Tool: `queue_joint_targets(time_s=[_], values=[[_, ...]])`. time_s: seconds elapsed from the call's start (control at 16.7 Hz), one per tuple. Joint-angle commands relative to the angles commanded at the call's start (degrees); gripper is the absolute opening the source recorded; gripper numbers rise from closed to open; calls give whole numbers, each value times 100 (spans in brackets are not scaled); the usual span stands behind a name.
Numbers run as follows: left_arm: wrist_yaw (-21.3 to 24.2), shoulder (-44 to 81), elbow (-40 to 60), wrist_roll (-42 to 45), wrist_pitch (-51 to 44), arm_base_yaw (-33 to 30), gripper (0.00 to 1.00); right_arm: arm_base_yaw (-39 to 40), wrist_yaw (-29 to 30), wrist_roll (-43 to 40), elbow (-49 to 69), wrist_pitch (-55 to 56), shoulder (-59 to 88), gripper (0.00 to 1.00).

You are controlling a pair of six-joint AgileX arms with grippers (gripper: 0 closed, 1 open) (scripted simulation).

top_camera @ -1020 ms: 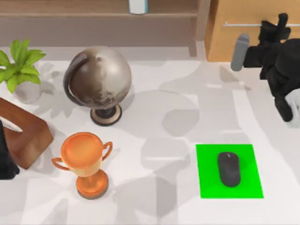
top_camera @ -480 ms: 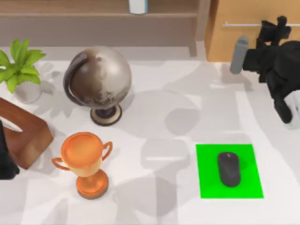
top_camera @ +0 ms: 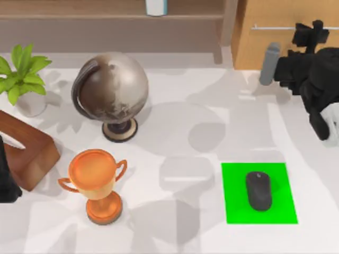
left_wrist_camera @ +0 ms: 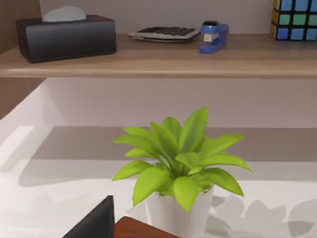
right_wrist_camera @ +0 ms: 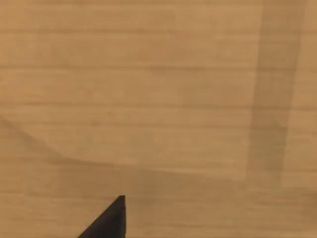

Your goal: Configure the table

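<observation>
While your right hand (top_camera: 310,33) hangs at the far right against the wooden drawer cabinet (top_camera: 286,21) — you cannot tell how far it is open — a grey piece of the same arm juts out just left of it. The white marbled worktop (top_camera: 175,132) spreads nearer, carrying mouse (top_camera: 258,190) on green mat (top_camera: 259,193); your left arm (top_camera: 6,180) sits parked at the left edge.

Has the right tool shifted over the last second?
Yes. The right tool has crept away from the wooden drawer cabinet at the table's back right.
</observation>
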Motion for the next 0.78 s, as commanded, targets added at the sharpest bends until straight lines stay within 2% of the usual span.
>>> queue_joint_targets(time_s=[0.78], values=[[0, 0, 0, 0, 0, 0, 100, 212, 85, -23, -880, 566, -244, 100]])
